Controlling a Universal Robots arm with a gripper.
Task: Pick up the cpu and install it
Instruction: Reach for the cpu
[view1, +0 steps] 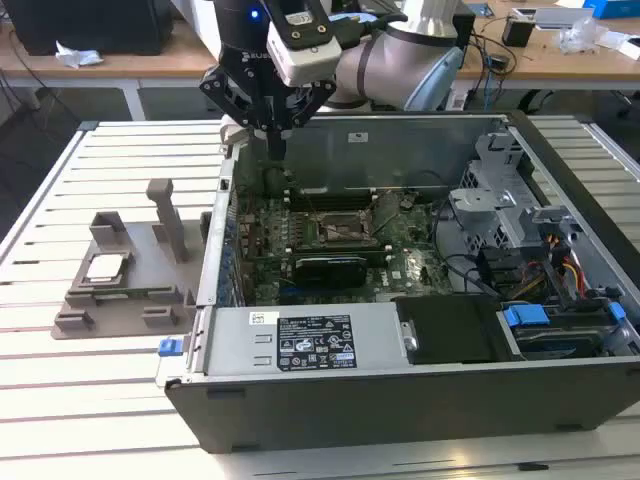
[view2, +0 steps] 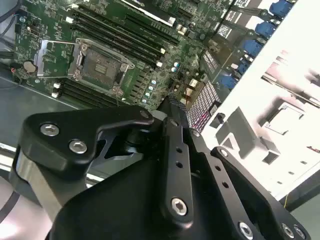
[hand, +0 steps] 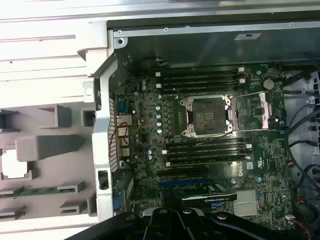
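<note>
The gripper, fingers closed on nothing, hangs over the open computer case. The cpu lies flat in its tray beside it, likely laid out for pickup.

Printed stickers on the computer case — no legible text

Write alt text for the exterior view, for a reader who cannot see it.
The robot's hand, closed and empty, hangs over the open computer case near its wall on the exterior view's left. The cpu lies in a grey tray on the slatted table outside the case, further left.
</note>
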